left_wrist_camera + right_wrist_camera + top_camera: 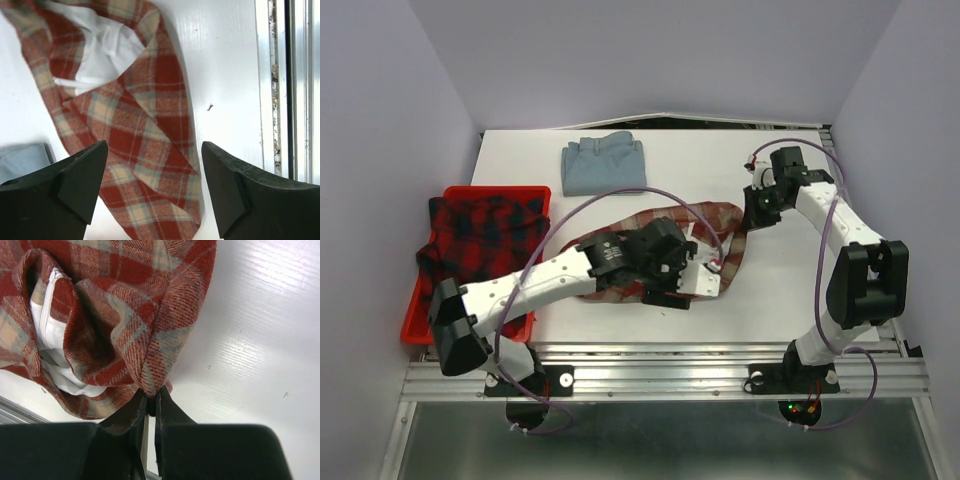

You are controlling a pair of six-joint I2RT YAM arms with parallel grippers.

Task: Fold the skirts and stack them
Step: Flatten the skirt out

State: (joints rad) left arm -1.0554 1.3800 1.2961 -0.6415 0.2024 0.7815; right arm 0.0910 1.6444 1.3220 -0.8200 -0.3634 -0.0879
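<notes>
The brick-red and cream check skirt (720, 225) lies crumpled mid-table, its white lining showing. My right gripper (752, 215) is shut on its far right edge, pinching a fold of the check skirt (150, 365) between the jaws. My left gripper (670, 290) is open and empty high above the near end of the check skirt (150, 150). The light blue skirt (604, 165) lies folded at the back of the table. The red and navy plaid skirt (485, 235) lies bunched in the red tray (415, 320) at the left.
The table's near edge and metal rail (670, 355) run below the left gripper; the rail also shows in the left wrist view (290, 90). Purple walls close in the back and both sides.
</notes>
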